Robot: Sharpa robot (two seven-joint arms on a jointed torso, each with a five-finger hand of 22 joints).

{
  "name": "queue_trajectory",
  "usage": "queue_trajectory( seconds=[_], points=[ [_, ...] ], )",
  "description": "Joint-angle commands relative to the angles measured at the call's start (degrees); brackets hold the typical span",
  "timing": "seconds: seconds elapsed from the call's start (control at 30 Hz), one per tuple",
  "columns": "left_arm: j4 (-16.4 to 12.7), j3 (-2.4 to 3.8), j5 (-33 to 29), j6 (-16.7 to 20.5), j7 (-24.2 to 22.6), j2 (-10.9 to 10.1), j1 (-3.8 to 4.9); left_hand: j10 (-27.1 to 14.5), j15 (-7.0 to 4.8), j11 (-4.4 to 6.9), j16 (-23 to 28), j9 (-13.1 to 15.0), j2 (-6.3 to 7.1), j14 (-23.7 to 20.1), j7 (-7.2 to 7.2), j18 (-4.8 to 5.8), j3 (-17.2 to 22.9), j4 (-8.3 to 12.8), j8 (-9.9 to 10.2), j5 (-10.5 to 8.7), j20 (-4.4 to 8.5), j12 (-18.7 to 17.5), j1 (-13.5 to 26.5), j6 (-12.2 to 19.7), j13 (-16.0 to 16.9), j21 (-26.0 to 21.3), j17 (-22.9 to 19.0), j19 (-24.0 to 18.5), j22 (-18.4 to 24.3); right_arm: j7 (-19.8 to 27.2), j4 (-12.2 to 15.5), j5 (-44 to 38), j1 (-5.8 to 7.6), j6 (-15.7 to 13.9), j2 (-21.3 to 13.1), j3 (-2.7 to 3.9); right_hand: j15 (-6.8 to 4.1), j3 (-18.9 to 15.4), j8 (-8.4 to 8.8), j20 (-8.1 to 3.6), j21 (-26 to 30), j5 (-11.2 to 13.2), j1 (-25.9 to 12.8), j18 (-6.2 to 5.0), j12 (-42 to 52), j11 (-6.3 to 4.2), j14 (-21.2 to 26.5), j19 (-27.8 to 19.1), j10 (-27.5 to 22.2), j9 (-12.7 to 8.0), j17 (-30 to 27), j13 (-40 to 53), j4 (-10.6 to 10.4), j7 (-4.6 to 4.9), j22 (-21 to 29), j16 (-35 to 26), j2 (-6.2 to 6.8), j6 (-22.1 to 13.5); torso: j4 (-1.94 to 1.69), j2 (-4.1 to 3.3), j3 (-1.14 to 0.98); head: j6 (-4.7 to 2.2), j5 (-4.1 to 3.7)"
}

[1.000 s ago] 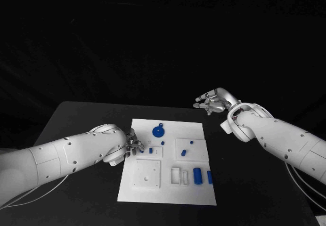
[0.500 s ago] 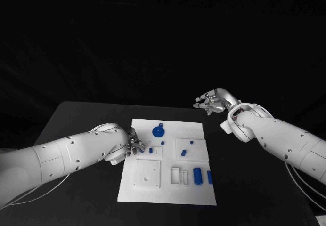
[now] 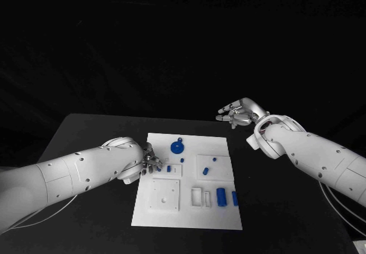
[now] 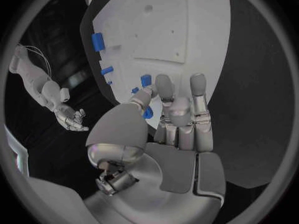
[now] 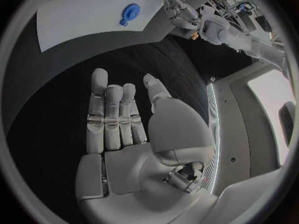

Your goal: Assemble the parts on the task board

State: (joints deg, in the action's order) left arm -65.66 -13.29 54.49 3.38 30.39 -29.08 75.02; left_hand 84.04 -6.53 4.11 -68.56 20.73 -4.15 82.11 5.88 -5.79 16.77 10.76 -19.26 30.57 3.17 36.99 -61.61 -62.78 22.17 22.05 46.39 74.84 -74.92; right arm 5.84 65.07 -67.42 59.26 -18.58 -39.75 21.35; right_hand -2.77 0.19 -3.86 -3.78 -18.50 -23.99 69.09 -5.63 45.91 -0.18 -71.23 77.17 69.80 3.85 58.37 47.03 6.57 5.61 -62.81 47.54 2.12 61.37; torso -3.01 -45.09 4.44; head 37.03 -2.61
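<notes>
I judge the job barely begun: most blue parts (image 3: 222, 197) lie loose on the task board (image 3: 172, 218), with a round one (image 3: 177, 147) beyond my left hand (image 3: 147, 163). That hand hovers over the board's near-left edge, fingers curled at a small blue piece (image 4: 147, 112); I can't tell whether it grips. My right hand (image 3: 238, 114) is partly curled, empty, well clear above the bench (image 3: 91, 132).

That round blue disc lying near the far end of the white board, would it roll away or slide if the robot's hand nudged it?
The round blue disc lies flat on the task board, so it would probably slide rather than roll. It looks like small, stiff moulded plastic, likely light. The board looks smooth, so a nudge might send it skidding. A small tab sticks out at its edge, which may make it swivel when pushed.
</notes>
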Motion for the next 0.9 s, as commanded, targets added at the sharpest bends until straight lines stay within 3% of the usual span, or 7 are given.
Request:
queue_trajectory(
  seconds=[0.03, 0.27, 0.37, 0.43, 0.47, 0.63, 0.9],
  points=[
    [-0.3, -0.40, 0.1, -3.1, 0.8, 0.1, -0.70, 2.7, 0.01, 0.55, -0.1, -0.1, -0.49, 0.3, -6.81, -0.97, 0.0, 0.4, 0.2, 0.31, -0.42, 0.3, -1.0, -7.2, -0.1, 0.3, 0.1, -0.2, -1.0, 0.5, 0.1, 0.0, -0.02, 0.6, 0.0, 0.02, 0.09, 0.3, 0.28, 0.11, 0.4, -0.2, -0.4, -0.15, 0.0, 0.02, 0.1, 0.4, 0.4, 0.0, -0.1, -0.1, -0.1, 0.11, -0.1, 0.2, 0.11, -0.3, -0.04, 0.03, 0.05, 0.06, -0.02],
    [-0.5, -0.41, 0.4, -3.4, 0.8, 0.0, -0.82, 2.7, 0.05, 0.47, 0.2, -0.6, -0.35, 0.2, -6.74, -1.08, -0.3, 0.3, 0.7, 0.05, -0.51, 0.2, -1.0, -7.3, 0.1, 0.4, -0.1, -0.3, -1.0, 0.6, 0.1, 0.1, -0.02, 0.5, -0.1, 0.02, 0.09, 0.3, 0.28, 0.11, 0.4, -0.2, -0.4, -0.15, 0.0, 0.02, 0.1, 0.4, 0.4, 0.0, -0.1, -0.1, -0.1, 0.11, -0.1, 0.2, 0.11, -0.3, -0.06, 0.02, 0.04, 0.07, -0.04],
    [-0.4, -0.41, 0.5, -3.4, 0.8, 0.0, -0.87, 2.7, 0.11, 0.35, 0.7, -0.2, 0.35, 0.1, -6.78, -0.99, -1.7, -0.5, 2.0, -2.97, -0.55, -0.2, -0.6, -7.6, 0.3, 0.2, -0.8, -0.3, -0.9, 0.6, 0.1, 0.1, -0.02, 0.5, -0.1, 0.02, 0.09, 0.3, 0.28, 0.11, 0.4, -0.2, -0.4, -0.15, 0.0, 0.02, 0.1, 0.4, 0.4, 0.0, -0.1, -0.1, -0.1, 0.11, -0.1, 0.2, 0.11, -0.3, 0.00, 0.01, 0.04, 0.13, -0.02],
    [-0.3, -0.41, 0.6, -3.4, 0.8, 0.0, -0.90, 2.6, 0.12, 0.28, 1.1, -0.2, 1.04, 0.0, -6.72, -0.81, -2.8, -1.4, 3.2, -3.66, -0.42, -0.5, -0.4, -7.3, 0.5, 0.0, -1.4, -0.3, -0.8, 0.6, 0.1, 0.1, -0.02, 0.4, -0.2, 0.02, 0.09, 0.3, 0.28, 0.11, 0.4, -0.2, -0.4, -0.15, 0.0, 0.02, 0.1, 0.4, 0.4, 0.0, -0.1, -0.1, -0.1, 0.11, -0.1, 0.2, 0.11, -0.3, 0.00, 0.01, 0.04, 0.13, -0.02],
    [-0.2, -0.41, 0.6, -3.3, 0.9, 0.0, -0.95, 2.7, 0.05, 0.31, 1.3, 0.5, 1.58, 0.1, -6.75, -0.12, -4.6, -3.7, 6.1, -3.88, 0.17, -1.0, -2.0, -8.6, 1.2, -0.5, -1.7, -0.1, -0.8, 0.6, 0.2, 0.1, -0.02, 0.4, -0.2, 0.02, 0.09, 0.3, 0.28, 0.11, 0.4, -0.2, -0.4, -0.15, 0.0, 0.02, 0.1, 0.4, 0.4, 0.0, -0.1, -0.1, -0.1, 0.11, -0.1, 0.2, 0.11, -0.3, 0.01, 0.00, 0.04, 0.13, -0.02],
    [0.1, -0.41, 0.7, -3.0, 1.0, 0.1, -1.08, 2.6, 0.00, 0.35, 1.3, 0.9, 2.55, -0.1, -6.89, -0.04, -5.3, -4.6, 6.2, -4.81, 0.18, -1.0, -0.7, -8.3, 1.3, -0.7, -1.8, -0.1, -0.9, 0.6, 0.2, 0.1, -0.02, 0.4, -0.2, 0.02, 0.09, 0.3, 0.28, 0.11, 0.4, -0.2, -0.4, -0.15, 0.0, 0.02, 0.1, 0.4, 0.4, 0.0, -0.1, -0.1, -0.1, 0.11, -0.1, 0.2, 0.11, -0.3, 0.02, 0.01, 0.03, 0.12, -0.03],
    [0.7, -0.40, 1.1, -2.0, 1.2, 0.2, -1.20, 2.6, 0.04, 0.17, 2.1, 0.7, 4.57, -0.9, -6.67, 1.00, -8.4, -8.6, 7.0, -11.08, 1.13, -1.8, 0.0, -7.5, 1.4, -1.3, -3.4, -0.2, -0.8, 0.6, 0.1, 0.2, -0.03, 0.3, -0.2, 0.02, 0.10, 0.5, 0.28, 0.11, 0.5, -0.3, -0.5, -0.15, 0.0, 0.02, 0.1, 0.4, 0.3, 0.0, -0.1, -0.1, -0.1, 0.11, -0.2, 0.2, 0.19, -0.4, 0.04, 0.00, 0.01, 0.07, -0.10]
  ],
)
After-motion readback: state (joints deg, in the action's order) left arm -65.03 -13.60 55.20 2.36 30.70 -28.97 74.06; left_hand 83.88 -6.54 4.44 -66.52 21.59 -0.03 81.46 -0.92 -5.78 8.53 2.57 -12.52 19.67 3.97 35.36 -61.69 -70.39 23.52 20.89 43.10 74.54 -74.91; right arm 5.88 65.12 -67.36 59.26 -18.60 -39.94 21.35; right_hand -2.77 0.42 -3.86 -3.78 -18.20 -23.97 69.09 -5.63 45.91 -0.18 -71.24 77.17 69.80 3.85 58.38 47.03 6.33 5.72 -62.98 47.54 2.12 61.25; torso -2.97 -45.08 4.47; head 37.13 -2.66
